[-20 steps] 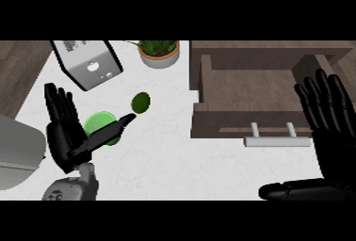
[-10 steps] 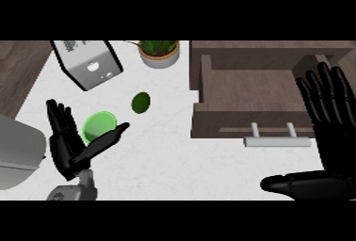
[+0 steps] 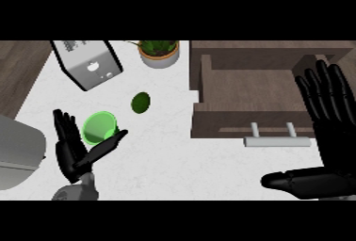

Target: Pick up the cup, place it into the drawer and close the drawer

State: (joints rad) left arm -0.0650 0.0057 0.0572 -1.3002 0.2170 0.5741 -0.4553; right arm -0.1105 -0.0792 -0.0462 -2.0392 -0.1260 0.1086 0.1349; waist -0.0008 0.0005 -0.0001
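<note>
Your left hand (image 3: 76, 149), at the lower left of the frame, has slid down and right over the last second; fingers straight, thumb spread beneath the cup (image 3: 100, 127), it grasps nothing yet, so pickup is still ahead. Your right hand (image 3: 325, 136) rests unclenched at the right edge. At the upper right, the drawer (image 3: 254, 120) stands pulled out, its inside bare. Your cup looks empty too.

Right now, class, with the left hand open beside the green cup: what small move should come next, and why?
Probably curl the left hand round the green cup. Its fingers are straight, with the cup standing upright between fingers and thumb, not yet held. The drawer is already open, so grasping comes before any lift.
</note>
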